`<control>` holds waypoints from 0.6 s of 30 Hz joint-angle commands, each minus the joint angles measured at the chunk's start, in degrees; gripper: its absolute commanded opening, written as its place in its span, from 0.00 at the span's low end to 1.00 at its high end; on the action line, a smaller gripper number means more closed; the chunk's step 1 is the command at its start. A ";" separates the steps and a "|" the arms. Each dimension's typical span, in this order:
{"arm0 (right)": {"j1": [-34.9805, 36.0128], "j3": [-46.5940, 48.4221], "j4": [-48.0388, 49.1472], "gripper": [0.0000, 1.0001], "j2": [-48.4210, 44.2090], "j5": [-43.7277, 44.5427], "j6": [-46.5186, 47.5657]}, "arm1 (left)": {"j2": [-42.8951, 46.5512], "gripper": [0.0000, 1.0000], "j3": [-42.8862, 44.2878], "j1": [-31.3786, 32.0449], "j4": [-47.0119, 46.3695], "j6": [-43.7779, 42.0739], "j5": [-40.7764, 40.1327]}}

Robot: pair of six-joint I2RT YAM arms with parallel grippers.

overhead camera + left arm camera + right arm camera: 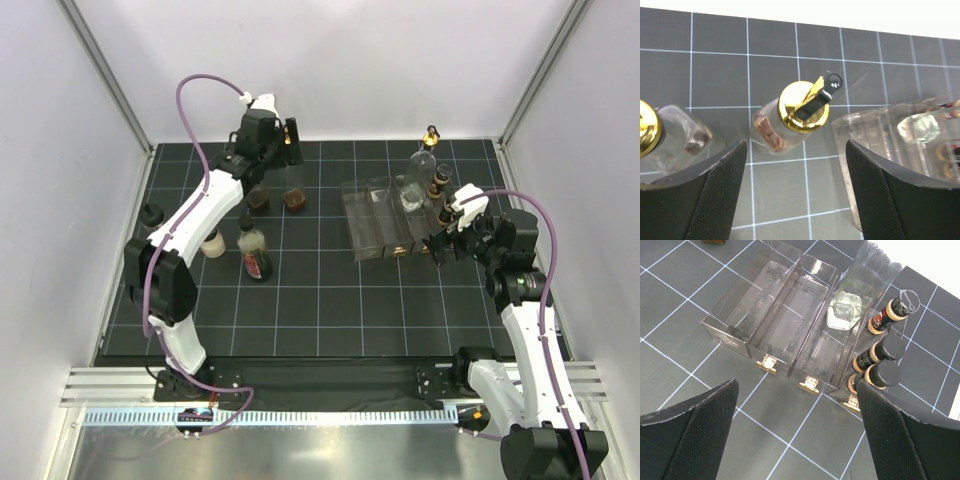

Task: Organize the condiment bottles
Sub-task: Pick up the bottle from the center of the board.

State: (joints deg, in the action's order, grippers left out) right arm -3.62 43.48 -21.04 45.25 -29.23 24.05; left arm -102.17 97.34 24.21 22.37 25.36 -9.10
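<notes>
The tall clear bottle with gold pourer top (787, 120) stands upright, towards the back, left of centre on the black gridded mat (715, 75), spout aimed far-right towards the clear plastic divided rack (875, 135), reddish-brown residue inside. I see my left gripper (796, 146) spread wide above it, right gripper (797, 385) likewise spread

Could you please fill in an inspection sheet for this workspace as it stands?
Surface: black gridded mat, no spills seen.
Job's things: two gold-topped bottles, a red sauce bottle and a pale bottle stand loose on the mat. One clear bottle and three small dark bottles sit in the rack.
Clutter: nothing seen.
Grippers: left gripper open above one gold-topped bottle; right gripper open, facing the rack.
Cables: purple cables run along both arms, touching no bottle.
Surroundings: white walls, metal frame.
</notes>
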 commanded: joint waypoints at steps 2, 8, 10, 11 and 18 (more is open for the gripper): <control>-0.43 1.43 1.88 1.00 -0.34 0.05 -0.67 | -1.80 0.77 3.03 0.05 -4.70 -4.18 -1.09; -0.43 1.43 1.96 1.00 -0.34 -0.12 -0.67 | -4.26 0.72 3.91 0.14 -6.11 -7.87 -2.85; -0.43 1.43 1.88 1.00 -0.34 -0.12 -0.67 | -4.79 0.72 4.17 0.23 -6.90 -8.66 -3.20; -0.43 1.43 1.88 1.00 -0.26 -0.21 -0.67 | -5.23 0.72 4.26 0.23 -7.08 -9.27 -3.29; -0.43 1.43 1.88 1.00 -0.17 -0.30 -0.50 | -6.63 0.68 4.70 0.93 -9.01 -12.79 -4.34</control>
State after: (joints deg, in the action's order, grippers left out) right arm -3.88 43.48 -21.04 45.28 -29.26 24.01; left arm -108.25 99.53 24.51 17.43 15.77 -11.62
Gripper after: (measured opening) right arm 0.996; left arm 0.686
